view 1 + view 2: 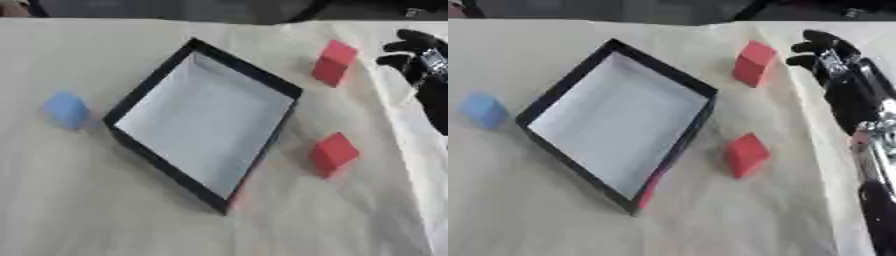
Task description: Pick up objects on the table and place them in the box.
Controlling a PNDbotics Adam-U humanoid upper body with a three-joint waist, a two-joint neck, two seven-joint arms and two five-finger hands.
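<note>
Black walls frame the box (203, 125), a shallow open rectangle with a pale grey-white floor, lying turned at an angle near the middle of the bench (105, 210). Nothing lies on that pale floor. The bench is covered in a cream cloth with soft creases.

Three blocks lie outside the box, all apart from its walls. A blue block (66, 109) sits to the left of it, near the box's left corner, small and soft-edged with a lighter top face. A red block (333, 63) stands beyond the box's far right side, taller than it is wide, its top face a lighter red than its sides. A second red block (332, 153) lies to the right of the box's near right wall, tilted so that one corner points up and a diamond-shaped face shows. A thin streak of red also shows along the outside of the box's nearest corner; what it belongs to cannot be made out.

The right robot hand (833, 55) comes in along the right edge, black with silver parts at the wrist and forearm, just to the right of the upright red block and not touching it. Its fingers are curled inwards at the tips and hold nothing. The left robot hand appears in neither view.
</note>
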